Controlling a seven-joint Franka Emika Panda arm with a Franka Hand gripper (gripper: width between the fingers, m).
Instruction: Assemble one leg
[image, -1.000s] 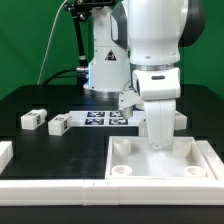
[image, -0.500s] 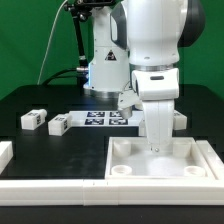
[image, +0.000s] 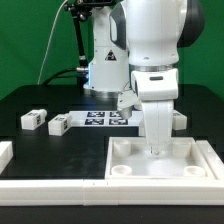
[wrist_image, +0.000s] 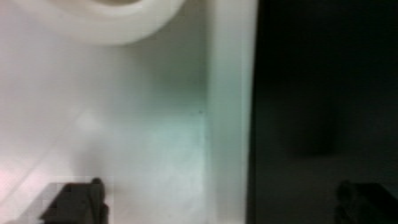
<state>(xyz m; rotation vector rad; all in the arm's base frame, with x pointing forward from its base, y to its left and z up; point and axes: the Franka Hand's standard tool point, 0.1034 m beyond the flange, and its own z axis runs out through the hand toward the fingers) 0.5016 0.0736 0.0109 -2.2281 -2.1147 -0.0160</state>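
Exterior, gripper: gripper (image: 155, 150) low over the tray (image: 120, 184).
Exterior, legs: leg (image: 60, 124) and second leg (image: 33, 120) lie loose at the exterior view's left, well apart from it.
Wrist, fingers: fingers (wrist_image: 71, 203) apart, only tray between.
Progress: no leg grasped or fitted; everything remains.

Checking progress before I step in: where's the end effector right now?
In the exterior view, the end effector hangs low over the white tabletop panel, between its two far corner sockets, right of the marker board.

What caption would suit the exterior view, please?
White robot arm over large white square plastic tray; small white tagged plastic blocks nearby.
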